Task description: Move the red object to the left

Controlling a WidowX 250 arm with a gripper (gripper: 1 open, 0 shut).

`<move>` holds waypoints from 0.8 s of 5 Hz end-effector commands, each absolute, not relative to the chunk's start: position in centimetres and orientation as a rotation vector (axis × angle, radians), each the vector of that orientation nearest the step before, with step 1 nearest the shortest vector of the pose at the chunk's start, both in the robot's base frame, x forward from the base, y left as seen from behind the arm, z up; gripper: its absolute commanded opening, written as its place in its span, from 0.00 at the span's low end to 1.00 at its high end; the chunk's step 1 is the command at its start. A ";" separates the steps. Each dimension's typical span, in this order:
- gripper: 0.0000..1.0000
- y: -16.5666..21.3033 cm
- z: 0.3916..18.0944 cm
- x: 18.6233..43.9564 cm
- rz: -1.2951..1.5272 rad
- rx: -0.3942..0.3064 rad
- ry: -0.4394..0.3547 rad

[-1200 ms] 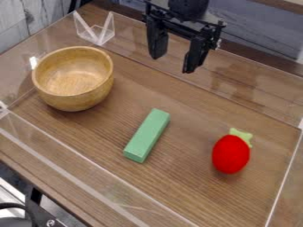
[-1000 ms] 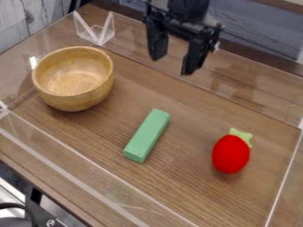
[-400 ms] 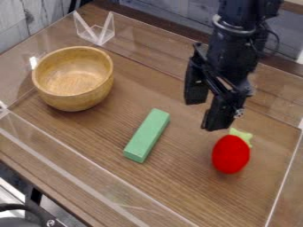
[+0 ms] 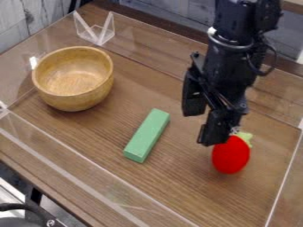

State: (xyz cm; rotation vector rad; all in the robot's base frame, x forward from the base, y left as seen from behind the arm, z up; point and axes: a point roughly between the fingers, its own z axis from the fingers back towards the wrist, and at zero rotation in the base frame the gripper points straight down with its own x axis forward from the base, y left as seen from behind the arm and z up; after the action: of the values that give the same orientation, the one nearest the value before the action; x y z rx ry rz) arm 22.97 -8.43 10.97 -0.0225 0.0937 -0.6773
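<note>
Red and matte, the small rounded toy fruit (image 4: 231, 154) lies at the right of the wooden tabletop (image 4: 83, 151), its green leafy top partly hidden behind one finger of the black gripper (image 4: 203, 112). The jaws stand wide, holding nothing, seemingly just above it. A flat green rectangular block (image 4: 147, 136) lies left. Farther left, a round wooden bowl (image 4: 73, 77) looks empty.

Green block (image 4: 147, 136) and bowl (image 4: 73, 78) obstruct leftward room.

Red object (image 4: 229, 156) matte red, green block (image 4: 147, 136), tan wooden bowl (image 4: 73, 78)
</note>
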 end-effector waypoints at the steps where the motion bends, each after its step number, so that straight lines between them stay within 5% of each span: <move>1: 1.00 -9.5 12.2 23.1 -0.663 -0.020 0.019; 4: 1.00 -11.9 10.1 24.1 -0.784 -0.025 -0.023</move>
State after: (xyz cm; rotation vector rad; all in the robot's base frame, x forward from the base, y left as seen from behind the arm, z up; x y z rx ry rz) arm 23.59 -11.66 9.11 -0.0259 0.0186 -0.7771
